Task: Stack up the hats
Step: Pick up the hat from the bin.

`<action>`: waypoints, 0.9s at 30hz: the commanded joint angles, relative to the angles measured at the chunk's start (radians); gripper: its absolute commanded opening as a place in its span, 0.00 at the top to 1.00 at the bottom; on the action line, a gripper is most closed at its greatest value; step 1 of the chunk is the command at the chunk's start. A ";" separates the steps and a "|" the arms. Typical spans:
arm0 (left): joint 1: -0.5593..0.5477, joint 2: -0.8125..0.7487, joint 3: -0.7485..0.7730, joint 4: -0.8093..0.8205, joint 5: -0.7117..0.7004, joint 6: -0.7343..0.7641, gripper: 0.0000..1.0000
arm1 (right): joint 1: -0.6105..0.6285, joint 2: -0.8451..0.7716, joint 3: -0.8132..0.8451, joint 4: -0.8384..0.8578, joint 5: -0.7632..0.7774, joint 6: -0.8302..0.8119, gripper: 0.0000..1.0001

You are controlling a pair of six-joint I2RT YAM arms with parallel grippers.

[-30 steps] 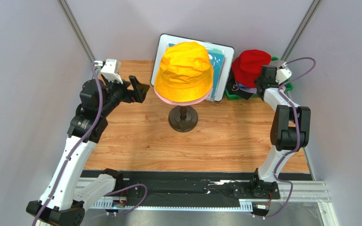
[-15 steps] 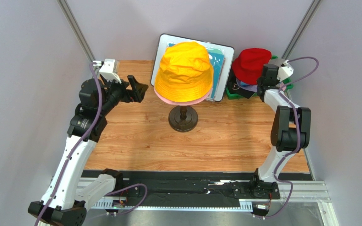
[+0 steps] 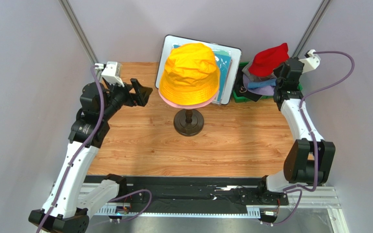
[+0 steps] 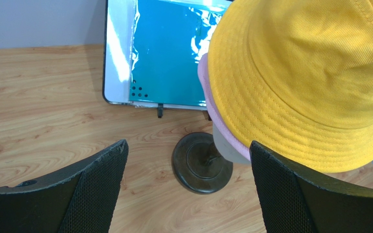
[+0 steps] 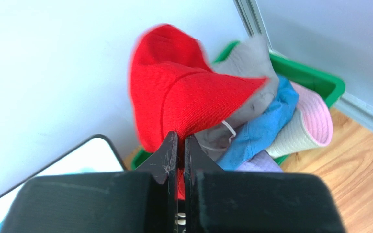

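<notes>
Pinching the red hat (image 3: 269, 58) at upper right, right jaws are clamped shut, likely to move it onto the orange-yellow hat (image 3: 189, 73); left jaws gape empty.

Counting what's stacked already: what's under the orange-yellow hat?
A pink hat, only its brim edge showing below the orange-yellow hat; the rest is covered. Beneath stands the dark round base.

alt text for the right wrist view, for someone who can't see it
The right gripper is shut on the red hat, pinching its cloth in front of a green bin that holds more crumpled hats, a blue hat among them.
</notes>
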 commanded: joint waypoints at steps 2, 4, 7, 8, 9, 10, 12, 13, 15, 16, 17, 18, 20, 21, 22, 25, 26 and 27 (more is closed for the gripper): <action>0.005 -0.039 -0.013 0.033 -0.017 0.004 0.02 | 0.008 -0.144 0.085 -0.021 -0.002 -0.094 1.00; 0.005 -0.050 -0.019 0.036 -0.015 0.004 0.02 | 0.017 -0.199 0.124 -0.050 -0.005 -0.124 1.00; 0.005 -0.061 -0.027 0.043 -0.015 0.000 0.02 | 0.028 -0.283 0.158 -0.082 -0.011 -0.169 1.00; 0.007 -0.059 -0.025 0.044 -0.012 -0.001 0.02 | 0.028 -0.303 0.166 -0.132 -0.025 -0.175 1.00; 0.005 -0.061 -0.025 0.044 -0.011 -0.003 0.02 | 0.028 -0.321 0.174 -0.145 -0.031 -0.178 1.00; 0.007 -0.059 -0.027 0.046 -0.003 -0.004 0.02 | 0.028 -0.358 0.191 -0.174 -0.048 -0.175 1.00; 0.005 -0.062 -0.029 0.047 0.002 -0.007 0.02 | 0.031 -0.383 0.220 -0.212 -0.062 -0.163 1.00; 0.007 -0.061 -0.027 0.050 0.003 -0.009 0.02 | 0.031 -0.395 0.261 -0.258 -0.095 -0.163 1.00; 0.007 -0.065 -0.029 0.050 0.003 -0.012 0.02 | 0.032 -0.392 0.313 -0.315 -0.140 -0.154 1.00; 0.007 -0.066 -0.029 0.053 0.000 -0.012 0.02 | 0.032 -0.379 0.379 -0.373 -0.190 -0.150 1.00; 0.007 -0.072 -0.032 0.055 0.000 -0.015 0.02 | 0.035 -0.369 0.408 -0.398 -0.215 -0.147 1.00; 0.007 -0.072 -0.033 0.056 -0.001 -0.013 0.02 | 0.035 -0.360 0.448 -0.424 -0.237 -0.146 1.00; 0.007 -0.076 -0.035 0.058 -0.001 -0.013 0.03 | 0.041 -0.322 0.550 -0.498 -0.293 -0.141 1.00; 0.007 -0.075 -0.035 0.058 -0.001 -0.013 0.02 | 0.045 -0.306 0.582 -0.516 -0.309 -0.137 1.00; 0.007 -0.076 -0.035 0.058 0.002 -0.013 0.03 | 0.049 -0.294 0.608 -0.542 -0.336 -0.135 1.00; 0.007 -0.082 -0.035 0.060 0.002 -0.015 0.03 | 0.083 -0.253 0.691 -0.556 -0.327 -0.141 1.00; 0.007 -0.084 -0.035 0.059 0.002 -0.015 0.03 | 0.132 -0.242 0.700 -0.553 -0.320 -0.141 1.00; 0.007 -0.085 -0.033 0.059 0.000 -0.015 0.03 | 0.147 -0.225 0.714 -0.546 -0.310 -0.141 1.00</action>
